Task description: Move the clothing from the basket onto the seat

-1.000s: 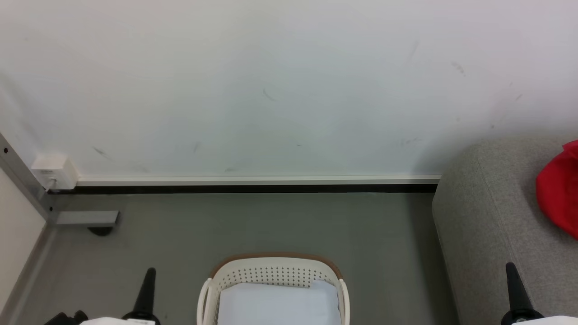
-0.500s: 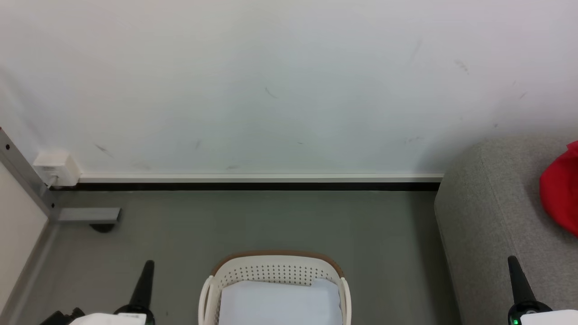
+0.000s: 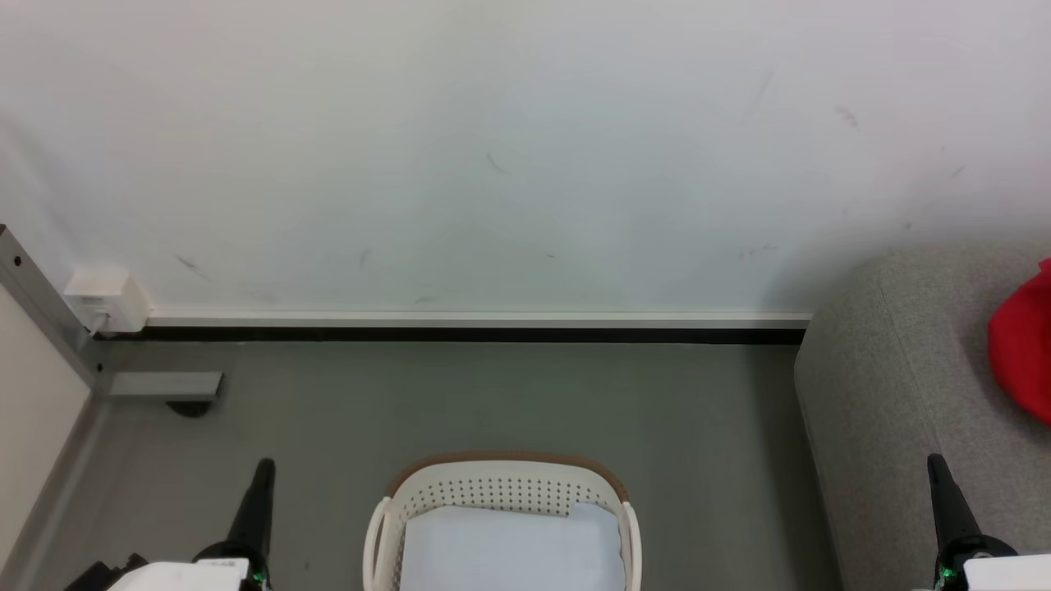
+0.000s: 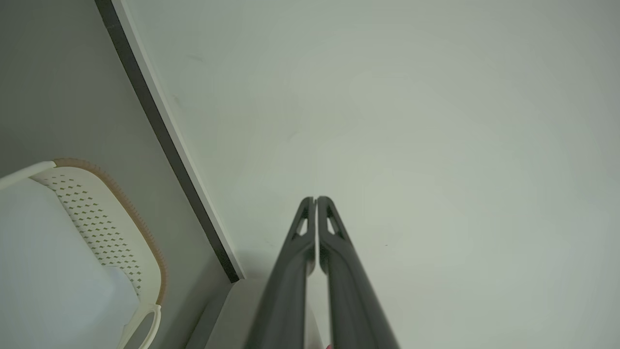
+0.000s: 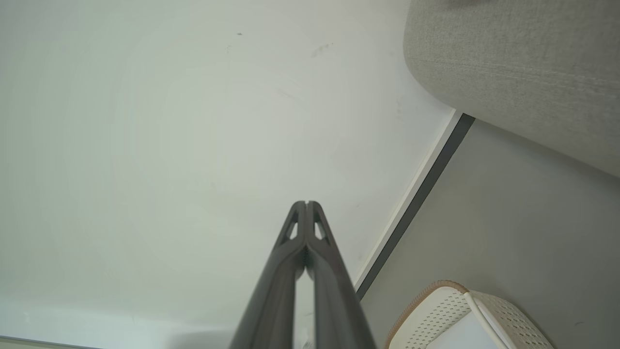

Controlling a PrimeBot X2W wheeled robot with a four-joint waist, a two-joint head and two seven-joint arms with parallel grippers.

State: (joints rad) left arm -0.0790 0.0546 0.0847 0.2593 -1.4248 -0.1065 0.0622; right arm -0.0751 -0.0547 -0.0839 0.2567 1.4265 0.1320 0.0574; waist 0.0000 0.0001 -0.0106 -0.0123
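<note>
While the grey floor (image 3: 493, 394) meets a scuffed white wall (image 3: 493, 164) at a dark baseboard (image 3: 476, 335), the basket (image 3: 501, 491) sits on the floor at bottom centre, with a white pad (image 3: 509, 550) inside. The seat (image 3: 887, 394) stands to the right against the wall, red clothing (image 3: 1022, 345) lying on it. Left fingers (image 3: 253, 509) and right fingers (image 3: 948, 509) are pressed together, holding nothing, either side of the basket.
</note>
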